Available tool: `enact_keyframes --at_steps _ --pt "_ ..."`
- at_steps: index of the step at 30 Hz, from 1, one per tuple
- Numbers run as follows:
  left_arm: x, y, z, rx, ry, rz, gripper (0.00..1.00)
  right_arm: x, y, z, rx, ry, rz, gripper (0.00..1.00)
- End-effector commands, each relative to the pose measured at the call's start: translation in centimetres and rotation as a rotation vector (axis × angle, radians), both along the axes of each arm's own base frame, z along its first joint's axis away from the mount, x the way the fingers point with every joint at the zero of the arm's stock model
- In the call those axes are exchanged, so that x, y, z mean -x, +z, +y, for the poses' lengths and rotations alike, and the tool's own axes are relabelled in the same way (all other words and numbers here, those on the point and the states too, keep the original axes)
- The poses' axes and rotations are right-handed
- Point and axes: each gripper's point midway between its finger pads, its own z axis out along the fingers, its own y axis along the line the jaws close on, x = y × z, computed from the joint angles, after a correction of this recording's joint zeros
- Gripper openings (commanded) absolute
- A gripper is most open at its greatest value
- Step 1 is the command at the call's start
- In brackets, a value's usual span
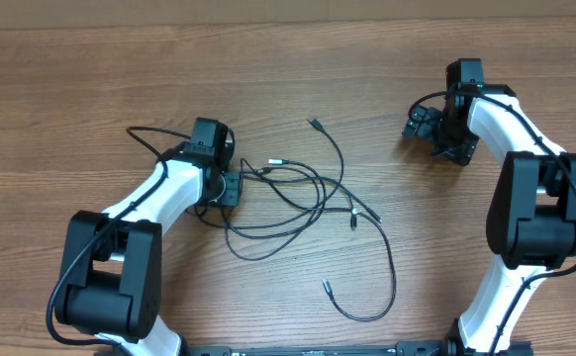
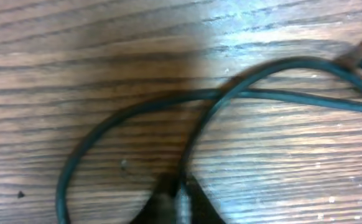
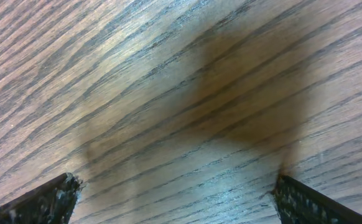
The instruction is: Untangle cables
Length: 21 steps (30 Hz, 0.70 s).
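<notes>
Several thin black cables (image 1: pixel 313 198) lie tangled on the wooden table (image 1: pixel 90 79) in the middle, with small plug ends fanning out toward the top (image 1: pixel 315 123) and bottom (image 1: pixel 328 287). My left gripper (image 1: pixel 231 188) sits at the tangle's left edge, low on the table. In the left wrist view its fingertips (image 2: pixel 180 200) are shut on one cable (image 2: pixel 196 134), which curves up and crosses another strand. My right gripper (image 1: pixel 429 133) hovers over bare wood at the far right, away from the cables. Its fingers (image 3: pixel 44 199) stand wide open with nothing between them.
A thicker black cord (image 1: pixel 149 133) loops from the left arm just above the left gripper. Both arm bases stand at the front edge, left (image 1: pixel 110 287) and right (image 1: pixel 535 218).
</notes>
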Motion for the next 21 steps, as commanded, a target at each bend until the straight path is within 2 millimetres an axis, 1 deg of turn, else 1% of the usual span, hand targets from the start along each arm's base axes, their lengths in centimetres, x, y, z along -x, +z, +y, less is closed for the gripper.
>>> enact_keyframes --at_steps 1,5,6,8,9,11,13,17,18,21 --pt "2.82 -3.04 0.54 -0.021 0.000 0.122 0.04 -0.40 -0.02 -0.30 0.007 -0.008 -0.006 1.00" --pt "2.82 -3.04 0.54 -0.021 0.000 0.122 0.04 -0.40 -0.02 -0.30 0.007 -0.008 -0.006 1.00" --pt "2.84 -3.04 0.54 -0.021 0.000 0.122 0.06 -0.40 -0.02 -0.32 0.007 -0.008 -0.006 1.00" --pt "2.83 -3.04 0.54 -0.021 0.000 0.122 0.17 -0.40 -0.02 -0.30 0.007 -0.008 -0.006 1.00" --pt "2.80 -3.03 0.53 -0.020 0.000 0.121 0.19 -0.40 -0.02 -0.30 0.007 -0.008 -0.006 1.00" --pt "2.79 -3.04 0.53 -0.020 0.000 0.120 0.20 -0.40 -0.02 -0.30 0.007 -0.008 -0.006 1.00" --pt "2.76 -3.03 0.52 -0.020 0.000 0.119 0.23 -0.40 -0.02 -0.30 0.007 -0.008 -0.006 1.00" --pt "2.79 -3.04 0.46 -0.017 0.000 0.120 0.18 -0.40 -0.02 -0.30 0.007 -0.008 -0.006 1.00" --pt "2.87 -3.04 0.39 -0.013 -0.001 0.124 0.19 -0.40 -0.02 -0.32 0.007 -0.008 -0.006 1.00" --pt "3.25 -3.04 -0.10 0.016 -0.005 0.141 0.33 -0.40 -0.02 -0.30 0.007 -0.008 -0.006 1.00"
